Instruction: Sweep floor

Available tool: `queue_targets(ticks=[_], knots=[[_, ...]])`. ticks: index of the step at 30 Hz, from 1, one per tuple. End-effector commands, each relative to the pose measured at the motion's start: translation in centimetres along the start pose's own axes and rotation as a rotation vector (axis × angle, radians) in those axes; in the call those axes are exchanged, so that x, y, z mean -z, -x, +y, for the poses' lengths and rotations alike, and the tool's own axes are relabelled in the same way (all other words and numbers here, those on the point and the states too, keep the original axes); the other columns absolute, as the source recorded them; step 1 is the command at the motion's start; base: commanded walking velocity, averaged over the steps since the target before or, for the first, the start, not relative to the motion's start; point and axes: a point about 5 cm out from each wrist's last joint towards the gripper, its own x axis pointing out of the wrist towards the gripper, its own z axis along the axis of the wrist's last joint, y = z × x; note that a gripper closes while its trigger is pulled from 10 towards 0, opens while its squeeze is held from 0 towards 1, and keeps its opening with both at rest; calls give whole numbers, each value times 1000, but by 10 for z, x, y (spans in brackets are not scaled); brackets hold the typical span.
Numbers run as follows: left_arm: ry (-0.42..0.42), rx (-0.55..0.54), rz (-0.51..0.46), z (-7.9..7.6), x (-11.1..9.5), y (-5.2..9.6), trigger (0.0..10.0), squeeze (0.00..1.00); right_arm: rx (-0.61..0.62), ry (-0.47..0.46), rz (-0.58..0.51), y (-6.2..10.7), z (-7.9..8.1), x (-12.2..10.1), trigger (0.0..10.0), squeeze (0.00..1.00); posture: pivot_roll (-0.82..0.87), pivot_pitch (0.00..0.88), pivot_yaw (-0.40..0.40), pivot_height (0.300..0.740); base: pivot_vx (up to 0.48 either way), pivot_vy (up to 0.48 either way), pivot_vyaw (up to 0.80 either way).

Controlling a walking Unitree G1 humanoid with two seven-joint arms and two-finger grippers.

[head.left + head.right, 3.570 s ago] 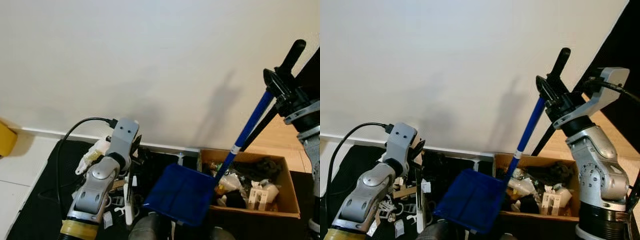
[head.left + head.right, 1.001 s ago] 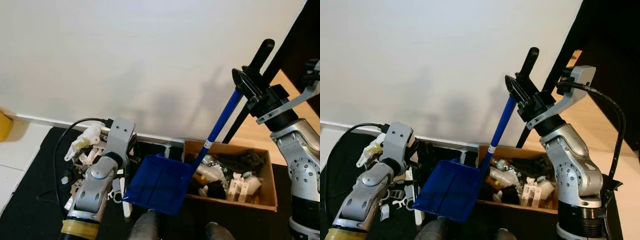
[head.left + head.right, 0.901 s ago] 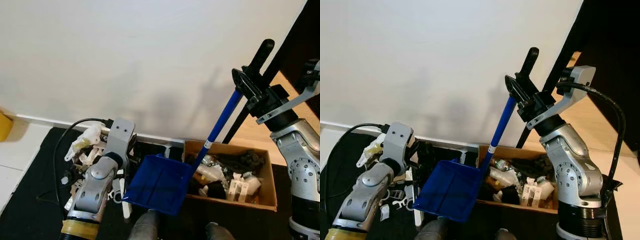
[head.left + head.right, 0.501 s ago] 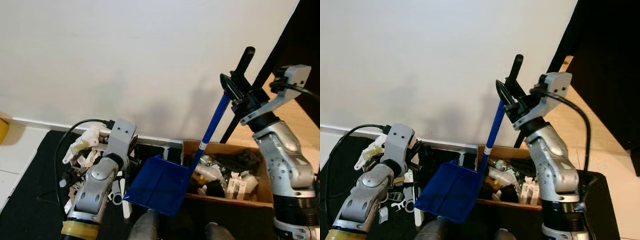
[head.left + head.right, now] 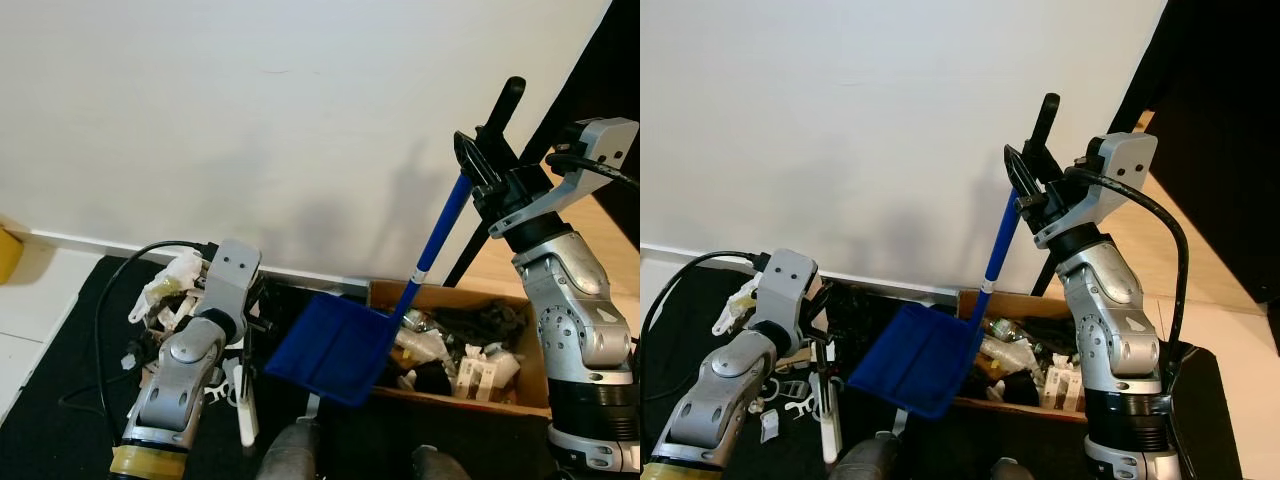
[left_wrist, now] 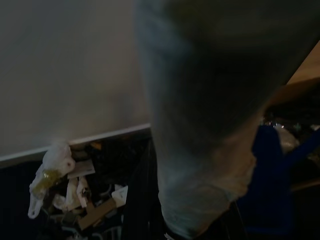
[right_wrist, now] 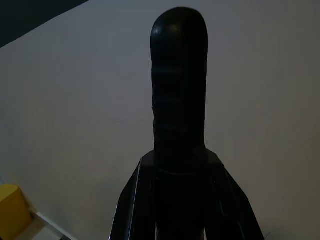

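Right gripper (image 5: 488, 172) clenched on black grip of long-handled blue plastic dustpan (image 5: 335, 347), tilted toward 7 o'clock, held empty beside brown cardboard box (image 5: 500, 400); left gripper's state: cannot tell.

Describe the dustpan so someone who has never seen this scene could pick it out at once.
Start at the white wall and drop to the black mat at its foot, where an open cardboard box of rubbish sits. The dustpan hangs at the box's left edge, held by the right pincer near its black grip: the one solid blue scoop on a long blue handle.
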Motion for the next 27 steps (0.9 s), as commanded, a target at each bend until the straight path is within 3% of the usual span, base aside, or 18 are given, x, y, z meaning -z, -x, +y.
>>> queue_targets(ticks=[1, 27], knots=[[6, -10, -15, -1, -4, 1, 10000, 0, 4, -18, -28, 1, 0, -1, 10000, 0, 115, 156, 64, 740, 0, 0, 0], [33, -30, -79, -3, -17, 0, 10000, 0, 1, -58, -45, -5, 3, 3, 10000, 0, 130, 154, 63, 740, 0, 0, 0]])
